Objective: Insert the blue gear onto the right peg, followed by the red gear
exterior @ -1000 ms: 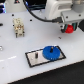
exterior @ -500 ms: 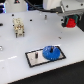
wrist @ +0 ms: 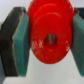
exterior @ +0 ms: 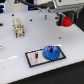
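**Red gear up in the gripper, blue gear on the plate**

Near the top right corner of the exterior view, the gripper (exterior: 65, 19) holds the red gear (exterior: 66, 21) above the white table (exterior: 15, 50). In the wrist view, the red gear (wrist: 51, 36) fills most of the picture. It has a dark hole in its middle and teeth around its rim. The jaws are closed on it, and a teal pad (wrist: 21, 42) presses on one side of the gear while another presses on the far side.

Lower down in the exterior view, the blue gear (exterior: 50, 51) sits on a light grey flat plate (exterior: 35, 58). It is at the plate's end toward the exterior view's right. A thin peg (exterior: 36, 56) stands near the plate's other end. The red gear is well apart from the blue gear.

A small tan block (exterior: 18, 27) stands on the table toward the exterior view's left.
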